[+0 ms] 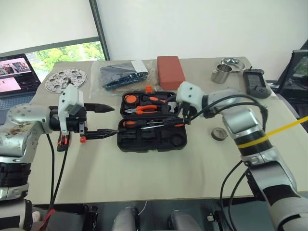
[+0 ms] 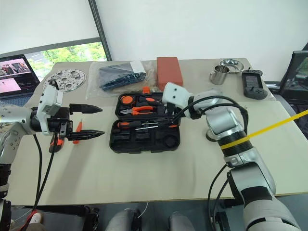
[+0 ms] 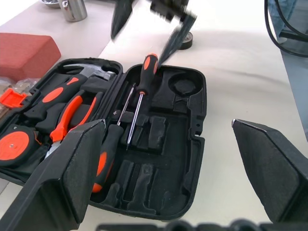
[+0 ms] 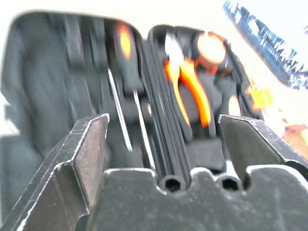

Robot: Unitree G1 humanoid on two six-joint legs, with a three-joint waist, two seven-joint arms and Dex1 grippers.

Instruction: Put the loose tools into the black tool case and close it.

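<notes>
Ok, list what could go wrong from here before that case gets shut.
1. The grey roll still lies on the table beside the right arm, outside the black tool case; shutting the case now would likely leave it out.
2. The two screwdrivers lie side by side in the case's near half; if not seated, they might block the lid.
3. The right gripper hangs open just above the case and could snag a tool or nudge it.
</notes>
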